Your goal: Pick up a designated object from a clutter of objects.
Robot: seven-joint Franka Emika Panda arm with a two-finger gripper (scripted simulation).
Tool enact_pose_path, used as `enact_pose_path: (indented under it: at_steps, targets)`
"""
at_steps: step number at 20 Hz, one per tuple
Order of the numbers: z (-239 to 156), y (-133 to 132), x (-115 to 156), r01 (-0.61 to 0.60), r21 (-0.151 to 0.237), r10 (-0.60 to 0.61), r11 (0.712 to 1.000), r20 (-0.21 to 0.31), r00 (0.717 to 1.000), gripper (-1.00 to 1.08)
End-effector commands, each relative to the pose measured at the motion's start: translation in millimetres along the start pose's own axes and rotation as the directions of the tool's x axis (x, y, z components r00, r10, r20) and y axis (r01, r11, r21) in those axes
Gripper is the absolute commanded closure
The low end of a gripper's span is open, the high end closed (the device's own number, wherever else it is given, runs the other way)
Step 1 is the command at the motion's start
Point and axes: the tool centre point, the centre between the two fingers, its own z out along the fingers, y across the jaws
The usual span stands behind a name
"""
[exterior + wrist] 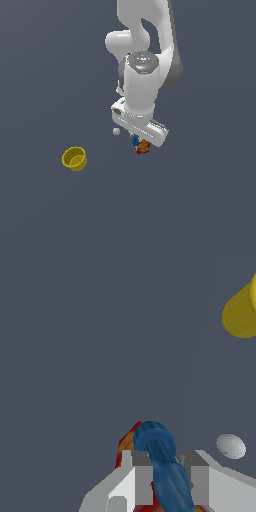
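Observation:
The designated object is a small dark-blue knobbly item with a long body. It sits between my two fingers in the wrist view, and a bit of it shows under the hand in the exterior view. My gripper is shut on it, with a grey finger pressed to each side. In the exterior view the gripper is mostly hidden under the white hand. The red cracker box lies just behind the blue item, and a small part of it shows in the exterior view. The yellow cup stands apart on the exterior view's left.
A small pale grey sphere lies close beside the hand, and it also shows in the wrist view. The yellow cup shows at the wrist view's edge. The dark grey floor stretches around everything.

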Motion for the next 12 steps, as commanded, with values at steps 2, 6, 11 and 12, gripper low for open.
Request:
enact_pose_path:
  at_steps: [2,6,11,12]
  targets:
    - [-23.9,33.9,1.4,0.000,0.001,0.000,1.000,0.001,1.000,1.08]
    - [-52.9,74.4,3.8,0.000,0.003,0.000,1.000,0.001,1.000,1.08]
    - [-90.7,126.6,7.4,0.000,0.004,0.000,1.000,0.002,1.000,1.08]
    - [-98.3,137.0,8.1,0.000,0.004,0.000,1.000,0.002,1.000,1.08]
